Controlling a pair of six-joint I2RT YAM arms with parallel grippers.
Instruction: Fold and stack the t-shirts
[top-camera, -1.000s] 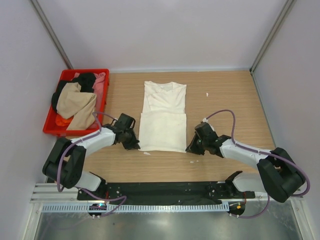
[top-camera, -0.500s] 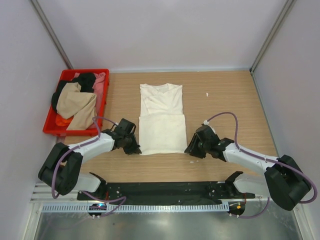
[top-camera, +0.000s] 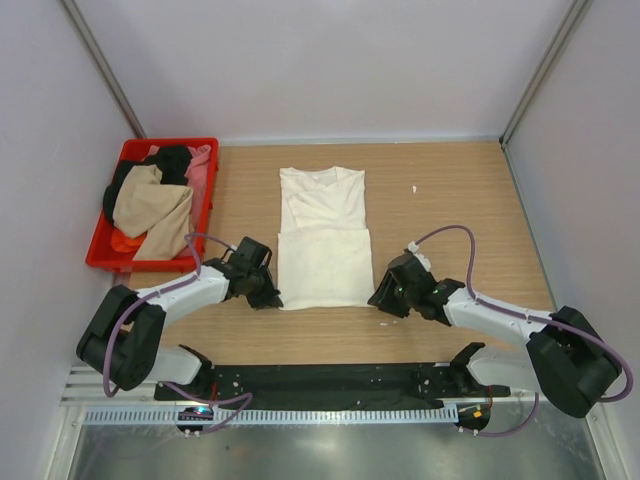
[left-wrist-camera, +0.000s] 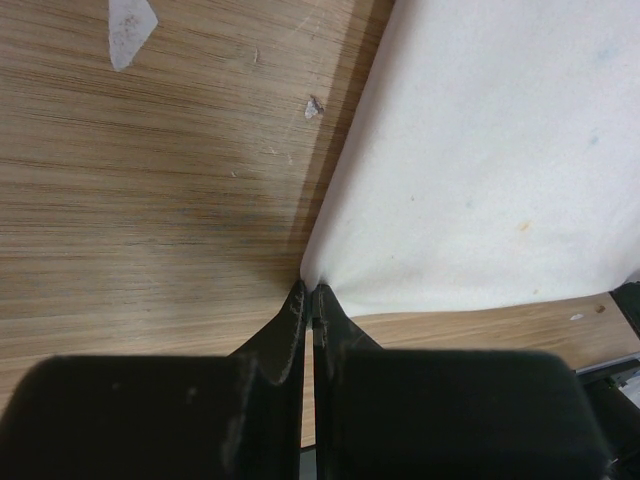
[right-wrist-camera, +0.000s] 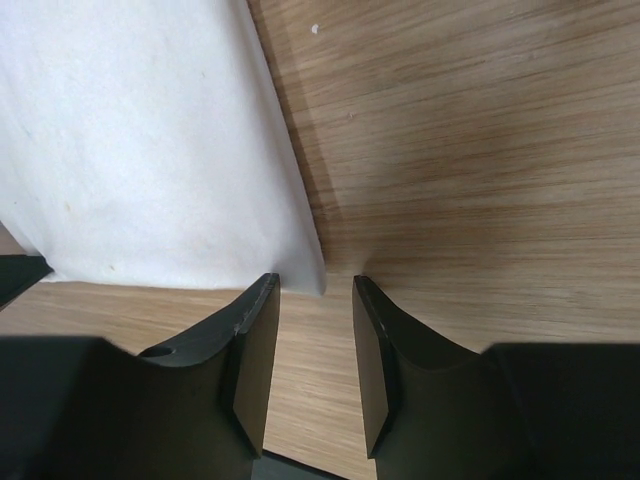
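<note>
Shirt on the worktop: the cream t-shirt (top-camera: 322, 240) lies flat at the middle of the wooden worktop (top-camera: 460, 200). Its collar points to the far wall, its sides are folded in, and a doubled panel covers its near half.

Left arm: from my remote desk I see the left gripper (top-camera: 270, 298) low at the shirt's near left corner. In the wrist view the left gripper (left-wrist-camera: 310, 292) has its jaws pressed together. The cloth corner draws to a point at the seam between them, so I read it as pinched there.

Right arm: the right gripper (top-camera: 378, 300) sits at the shirt's near right corner. Its wrist view shows the right gripper (right-wrist-camera: 315, 285) with jaws apart. The corner lies flat on the wood between the two fingertips, and neither finger grips it.

Cloth surface: I can make out a few faint specks on the cream fabric in both wrist views.

Crate: the red crate (top-camera: 105, 262) stands at the far left of the worktop, well apart from the cream t-shirt. It is heaped with a tan shirt (top-camera: 150, 205) on top. A black shirt (top-camera: 172, 160) and a pink shirt (top-camera: 200, 158) are at its far end, and an orange shirt (top-camera: 125, 242) peeks out near its near wall.

Worktop marks: a small white fleck (top-camera: 414, 188) lies on the wood to the right of the collar.
</note>
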